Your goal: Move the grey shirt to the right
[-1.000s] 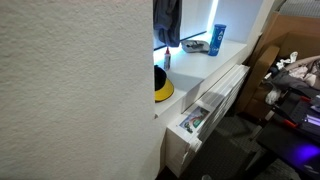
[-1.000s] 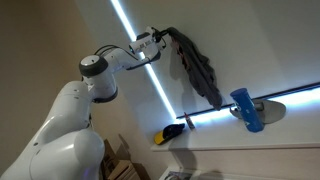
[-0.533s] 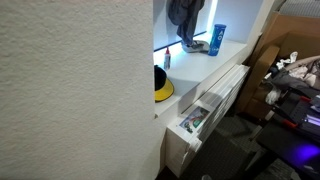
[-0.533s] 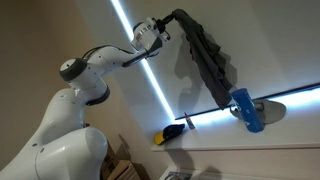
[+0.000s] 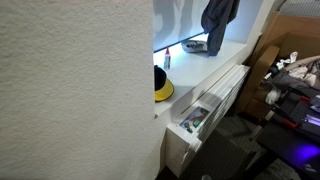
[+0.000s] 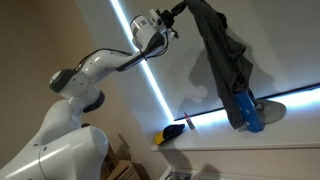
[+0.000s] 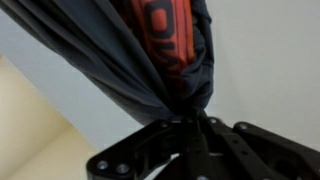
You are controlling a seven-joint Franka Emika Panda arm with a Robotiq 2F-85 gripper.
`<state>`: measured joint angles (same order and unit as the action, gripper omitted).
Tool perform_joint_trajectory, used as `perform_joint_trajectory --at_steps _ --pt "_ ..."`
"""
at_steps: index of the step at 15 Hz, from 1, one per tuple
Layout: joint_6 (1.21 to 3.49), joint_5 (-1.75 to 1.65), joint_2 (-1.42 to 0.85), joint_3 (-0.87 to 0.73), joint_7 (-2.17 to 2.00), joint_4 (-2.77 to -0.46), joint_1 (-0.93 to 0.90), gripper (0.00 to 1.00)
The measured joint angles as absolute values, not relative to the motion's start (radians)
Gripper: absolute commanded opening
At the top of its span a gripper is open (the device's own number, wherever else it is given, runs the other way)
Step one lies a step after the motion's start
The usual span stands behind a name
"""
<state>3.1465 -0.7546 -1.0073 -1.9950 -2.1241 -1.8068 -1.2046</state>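
In an exterior view, a broad white rough-textured wall panel point(image 5: 75, 90) fills the near side. Beyond it the grey shirt point(image 5: 220, 18), a limp garment of soft cloth, hangs down from the top edge of the picture above a long white ledge point(image 5: 228, 62). Lower down sits a rounded yellow object point(image 5: 161, 88) with a dark top, and a brown armchair stands off to the far side (the tool itself is out of this view).

In an exterior view from below, the white jointed robot arm point(image 6: 95, 70) reaches up past a bright diagonal light strip point(image 6: 150, 60). The gripper point(image 6: 178, 10) is at the very top with the shirt draped from it. The cloth falls in one long fold, and its lower end overlaps a blue plastic container point(image 6: 255, 112) on the ledge; whether they touch cannot be told.

In the wrist view, the black fingers point(image 7: 205, 135) are drawn together, pinching a gathered bunch of the shirt. A red printed panel point(image 7: 165, 40) inside the folds carries large dark letters (one rounded like an "O"), but the word cannot be read.
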Motion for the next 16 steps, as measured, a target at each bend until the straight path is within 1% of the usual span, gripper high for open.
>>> perform_joint_trajectory --at_steps 1,2,3,4,6,10,11,12,14,15,16 --pt "3.206 -0.708 -1.037 -2.019 -2.103 -1.875 -1.202 0.12" --pt "3.262 -0.645 -1.064 -2.032 -2.063 -1.941 -1.198 0.05" --pt "3.307 -0.571 -1.084 -2.033 -2.01 -2.001 -1.196 0.11" --pt "3.337 -0.519 -1.099 -2.029 -1.968 -2.047 -1.197 0.12" --pt "3.351 -0.494 -1.12 -2.029 -1.956 -2.084 -1.199 0.12" --pt "3.351 -0.49 -1.131 -2.029 -1.956 -2.085 -1.202 0.12" --pt "3.351 -0.49 -1.131 -2.029 -1.956 -2.085 -1.202 0.37" --pt "3.351 -0.49 -1.131 -2.029 -1.956 -2.085 -1.202 0.39" --pt "3.35 -0.341 -1.129 -2.007 -1.831 -2.09 -1.203 0.51" --pt "3.352 -0.274 -1.122 -1.988 -1.762 -2.088 -1.21 0.59" --pt "3.354 -0.225 -1.101 -1.963 -1.696 -2.079 -1.227 0.66"
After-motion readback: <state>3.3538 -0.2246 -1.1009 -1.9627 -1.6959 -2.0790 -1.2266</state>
